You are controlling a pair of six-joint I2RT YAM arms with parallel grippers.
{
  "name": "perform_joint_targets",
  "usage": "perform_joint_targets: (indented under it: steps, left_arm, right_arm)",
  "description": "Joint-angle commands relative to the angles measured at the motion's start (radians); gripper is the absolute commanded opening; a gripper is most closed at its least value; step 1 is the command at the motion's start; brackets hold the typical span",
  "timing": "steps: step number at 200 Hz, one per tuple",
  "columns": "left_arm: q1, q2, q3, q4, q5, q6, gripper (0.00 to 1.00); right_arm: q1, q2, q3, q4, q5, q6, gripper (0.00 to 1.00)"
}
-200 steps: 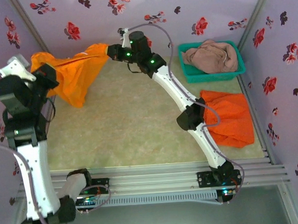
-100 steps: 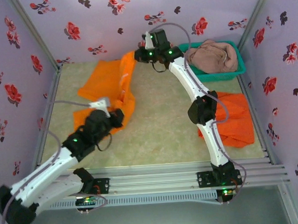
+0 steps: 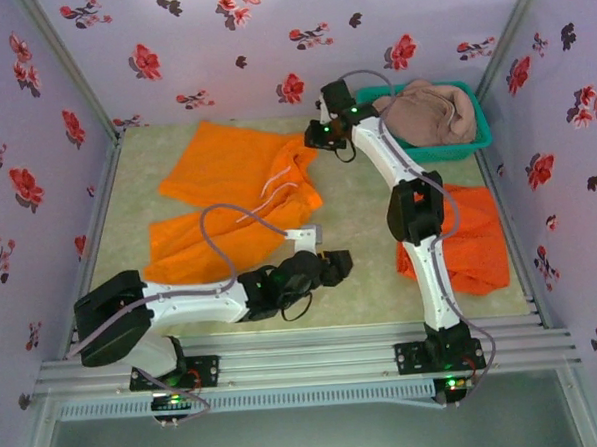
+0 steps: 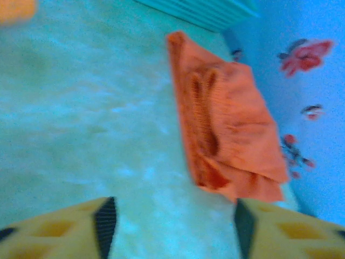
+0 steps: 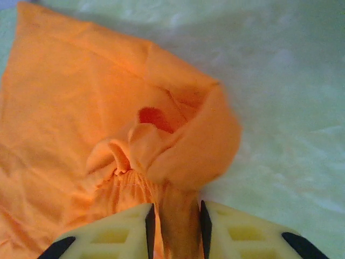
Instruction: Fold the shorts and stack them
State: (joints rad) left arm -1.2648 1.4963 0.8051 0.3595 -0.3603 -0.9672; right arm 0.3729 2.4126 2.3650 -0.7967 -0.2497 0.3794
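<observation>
Shorts are our whole job here, and the pair being worked is the spread orange shorts [image 3: 232,192], lying mostly flat on the left half of the table [image 3: 358,305]; the second orange shorts [image 3: 475,244] lie in a compact, roughly folded shape by the right edge, and the pink-brown shorts [image 3: 428,112] sit bunched in the teal basket [image 3: 480,142] at the far right corner. We judge all three to be light, limp cloth that sags, creases and drags rather than holding a shape, so a pinch on one thin layer may slip; the gathered waistband and the hems offer thicker, firmer places to take hold, best at two corners at once so that a fold line stays straight. The right gripper [image 5: 175,226] is at the far right corner of the spread pair, its jaws only narrowly apart with a bunched ridge of gathered orange cloth running between them and touching both, so we read it as a pinch, though how firm we cannot tell. That arm stretches far across the table, elbow above the edge of the second pair, wrist turned left beside the basket. The left gripper [image 4: 175,218] stands wide apart and holds nothing, bare table beneath it; its arm lies low along the near edge, forearm pointing right, the gripper facing the second orange pair.
</observation>
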Motion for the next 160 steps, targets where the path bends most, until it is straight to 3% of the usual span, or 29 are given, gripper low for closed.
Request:
perform_joint_targets:
  steps: [1, 14, 37, 70, 90, 120, 160]
  left_arm:
    - [0.001, -0.067, 0.070, 0.056, 0.073, 0.113, 0.86]
    - [0.001, -0.148, 0.111, -0.068, 0.051, 0.199, 0.99]
    - [0.023, -0.289, 0.195, -0.315, -0.021, 0.298, 0.99]
    - [0.186, -0.462, 0.212, -0.598, -0.013, 0.217, 0.99]
    - [0.342, -0.573, 0.162, -0.722, 0.007, 0.160, 0.99]
    - [0.639, -0.683, 0.066, -0.776, 0.160, 0.140, 0.99]
    - [0.990, -0.559, 0.028, -0.656, 0.478, 0.133, 0.99]
  right_arm:
    - [-0.031, -0.132, -0.044, 0.061, 0.027, -0.008, 0.47]
    - [-0.033, -0.188, -0.098, 0.082, 0.021, -0.008, 0.56]
    - [-0.034, -0.306, -0.238, 0.148, -0.015, 0.003, 0.61]
    - [0.021, -0.475, -0.486, 0.247, -0.080, 0.009, 0.63]
    - [0.106, -0.531, -0.578, 0.252, -0.074, -0.016, 0.63]
    - [0.234, -0.535, -0.680, 0.293, -0.057, 0.010, 0.63]
    - [0.350, -0.464, -0.776, 0.351, -0.034, 0.046, 0.63]
